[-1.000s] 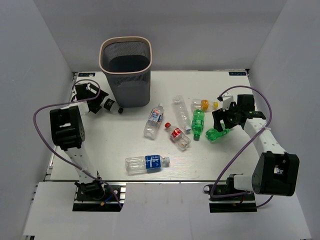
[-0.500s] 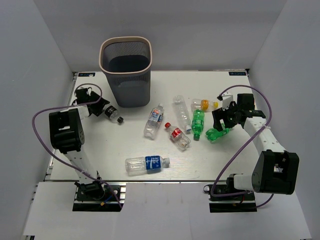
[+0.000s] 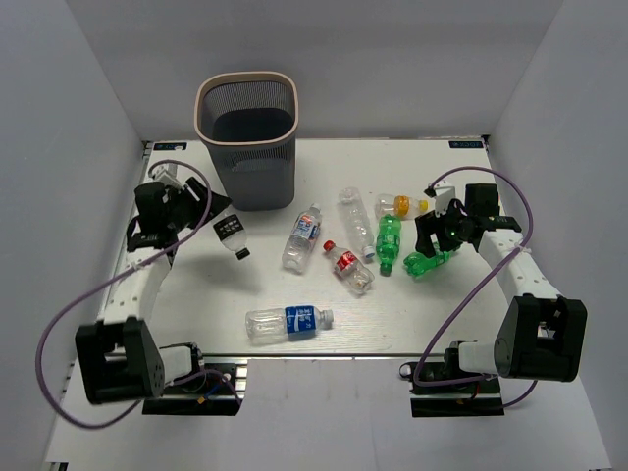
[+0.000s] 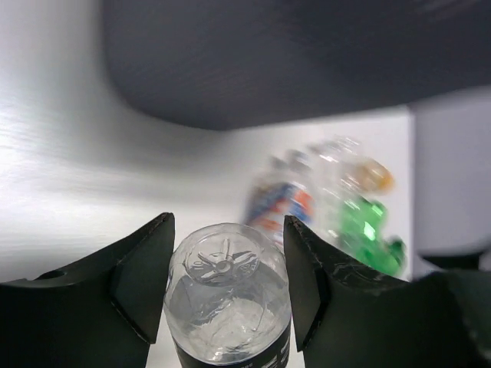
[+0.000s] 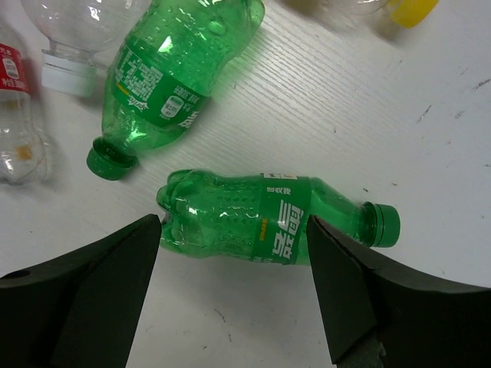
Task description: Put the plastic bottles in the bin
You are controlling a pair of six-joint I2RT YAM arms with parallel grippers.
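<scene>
1. Plain grey walls (image 3: 59, 98) box in a white table (image 3: 196, 294), with the bin (image 3: 246, 137) standing at the far edge, a bit left of centre; can't tell from up here what's inside it
2. left gripper (image 3: 208, 218) is clamped on the black-label bottle (image 3: 231, 231). The wrist cam shows the bottle's base (image 4: 226, 307) wedged tight between both fingers, and the bin's dark wall fills the top of that shot. From above, the bottle hangs just beside the bin's near-left side, well below the rim, cap tilted down toward the table
3. right gripper (image 5: 232, 222) has its jaws spread wide, straddling a green bottle (image 5: 261, 218) that lies flat on the table with its cap pointing right in the wrist view. Nothing is gripped yet
4. Everything else is loose on the table in the middle: a second green bottle (image 3: 390, 242), an orange-cap bottle (image 3: 397, 206), a clear bottle (image 3: 355, 218), a red-label bottle (image 3: 348, 267), a blue-label bottle (image 3: 303, 235) and a front blue bottle (image 3: 285, 321) on its own nearer the arms
5. My read: the left arm is mid-carry with one bottle, and the right is lined up for a pick
6. Next, I'd say the left needs a good lift since that bin is tall, then over the opening and let go. The right needs to drop and squeeze across the bottle's body, and round plastic like that could roll or squirt out if it's off-centre
</scene>
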